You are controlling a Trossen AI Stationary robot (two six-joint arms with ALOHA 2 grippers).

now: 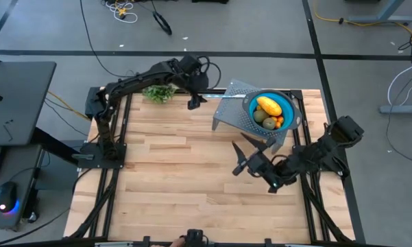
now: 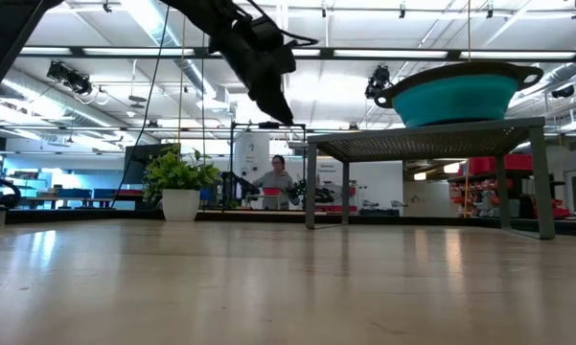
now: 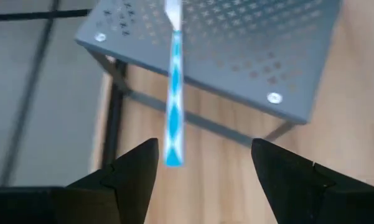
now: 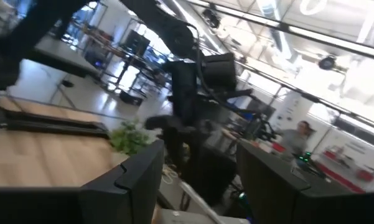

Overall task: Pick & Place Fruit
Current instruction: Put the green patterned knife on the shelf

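The fruit lies in a teal bowl [image 1: 291, 110] on a grey perforated rack [image 1: 233, 116] at the table's far right: a yellow oblong fruit [image 1: 269, 106], two olive-brown ovals [image 1: 259, 115] and tiny orange-red ones [image 1: 280, 122]. My left gripper [image 1: 192, 103] hangs open in the air left of the rack, tilted down, nothing between its fingers [image 3: 134, 171]. My right gripper [image 1: 237, 156] stands open above the table, just in front of the rack's near side, also with nothing in it. The low view shows the bowl [image 2: 455, 96] up on the rack [image 2: 426, 144].
A slim knife [image 3: 174, 93] lies with its white blade on the rack's top, its blue handle sticking out past the rack's left edge, ahead of my left gripper. A leafy green potted plant stands at the far edge. Bare wood [image 1: 178, 178] spreads across the near half.
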